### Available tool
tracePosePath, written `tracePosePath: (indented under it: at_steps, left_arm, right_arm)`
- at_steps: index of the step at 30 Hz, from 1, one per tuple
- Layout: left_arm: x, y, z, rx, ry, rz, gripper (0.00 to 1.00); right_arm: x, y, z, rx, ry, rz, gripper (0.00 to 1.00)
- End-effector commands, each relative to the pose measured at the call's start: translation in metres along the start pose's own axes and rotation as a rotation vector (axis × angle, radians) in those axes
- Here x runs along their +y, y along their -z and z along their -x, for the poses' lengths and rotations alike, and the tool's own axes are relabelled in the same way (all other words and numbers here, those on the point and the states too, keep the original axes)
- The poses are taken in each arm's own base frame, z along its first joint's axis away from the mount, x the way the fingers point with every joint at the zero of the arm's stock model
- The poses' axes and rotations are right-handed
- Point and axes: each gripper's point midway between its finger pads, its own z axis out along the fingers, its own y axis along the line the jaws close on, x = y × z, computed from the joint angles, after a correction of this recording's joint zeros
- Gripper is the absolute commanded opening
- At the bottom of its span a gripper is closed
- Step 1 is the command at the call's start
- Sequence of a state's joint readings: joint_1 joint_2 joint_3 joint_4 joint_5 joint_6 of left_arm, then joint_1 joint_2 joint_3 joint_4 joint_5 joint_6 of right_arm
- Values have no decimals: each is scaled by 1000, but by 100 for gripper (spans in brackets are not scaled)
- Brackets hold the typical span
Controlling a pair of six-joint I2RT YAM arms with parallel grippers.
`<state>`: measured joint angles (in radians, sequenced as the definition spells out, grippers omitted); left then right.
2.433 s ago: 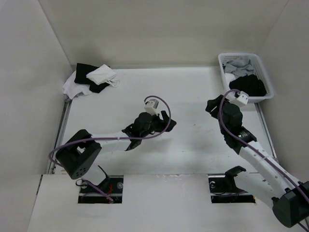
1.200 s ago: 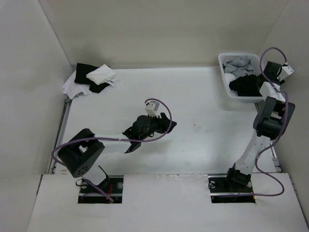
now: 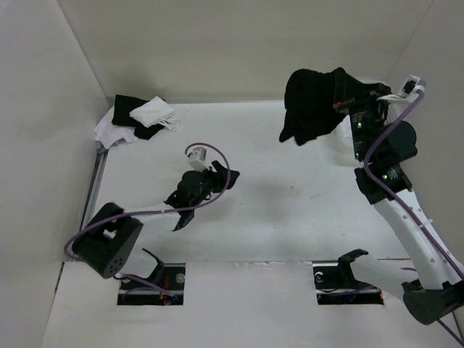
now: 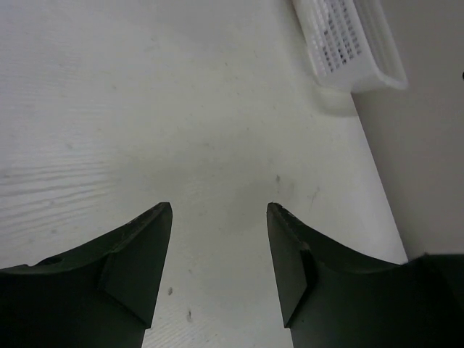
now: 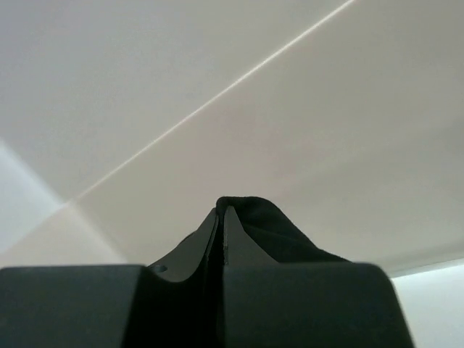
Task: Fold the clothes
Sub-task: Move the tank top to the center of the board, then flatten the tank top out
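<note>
Top external view, starting at the near edge: left gripper point(image 3: 220, 176) hovers low over the white table point(image 3: 290, 217) at centre-left, jaws spread wide with nothing between them, and the left wrist view shows a white basket point(image 4: 348, 43) at its upper right. Further back, upper right of the frame, right gripper point(image 3: 342, 98) is clamped tight on the black garment point(image 3: 308, 101), which hangs bunched in the air, seemingly off the table. Far upper left, a heap of black and white cloths point(image 3: 138, 119) lies by the wall.
</note>
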<state>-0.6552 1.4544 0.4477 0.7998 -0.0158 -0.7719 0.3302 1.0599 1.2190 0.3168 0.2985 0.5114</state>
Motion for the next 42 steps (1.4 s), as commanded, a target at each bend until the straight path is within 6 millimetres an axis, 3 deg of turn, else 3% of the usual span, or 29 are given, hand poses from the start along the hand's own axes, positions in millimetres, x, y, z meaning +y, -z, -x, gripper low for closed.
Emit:
tracePosePath:
  at_steps: [1, 3, 6, 7, 9, 10, 11, 13, 15, 19, 20, 21, 22, 24, 27, 33, 37, 42]
  left_arm:
    - [-2, 28, 72, -229, 98, 1, 54]
    - [12, 44, 92, -296, 122, 44, 54]
    - [37, 67, 111, -356, 171, 123, 57]
    - [45, 71, 112, -357, 178, 148, 57]
    - [53, 73, 106, -324, 166, 182, 58]
    - [53, 72, 102, -306, 154, 189, 58]
    - [52, 69, 94, -272, 129, 194, 58]
    - [44, 62, 76, -208, 75, 186, 56]
    - [35, 57, 60, -148, 22, 171, 53]
    - [13, 48, 24, -15, -72, 138, 50]
    - [10, 45, 12, 24, -100, 140, 50]
    - [14, 40, -5, 78, -131, 170, 51]
    - [18, 36, -15, 108, -138, 189, 52]
    - [18, 29, -32, 163, -137, 188, 53]
    - [-1, 26, -55, 232, -155, 127, 50]
    - [9, 37, -57, 225, -160, 159, 46]
    - [7, 49, -84, 310, -159, 134, 42]
    - [6, 56, -122, 437, -143, 132, 35]
  right_arm:
    - [20, 26, -30, 112, -13, 61, 4]
    - [11, 48, -74, 217, -47, 58, 6]
    - [-14, 88, -158, 407, -103, 26, 16]
    - [-29, 103, -194, 487, -112, 3, 29]
    - [-52, 129, -244, 633, -110, -36, 51]
    - [-66, 142, -263, 698, -99, -66, 63]
    - [-77, 154, -274, 742, -82, -87, 68]
    - [-89, 169, -276, 768, -53, -114, 70]
    - [-105, 187, -274, 779, -36, -165, 64]
    - [-147, 233, -278, 829, 6, -329, 21]
    - [-159, 247, -282, 862, 17, -377, 15]
    - [-176, 263, -285, 896, 38, -455, 14]
    - [-184, 271, -288, 915, 43, -491, 18]
    - [-194, 286, -293, 951, 51, -545, 41]
    - [-200, 305, -300, 974, 9, -598, 51]
    - [-173, 331, -308, 1058, -32, -549, 58]
    - [-167, 356, -328, 1155, -11, -566, 65]
    - [-178, 353, -326, 1097, -7, -634, 60]
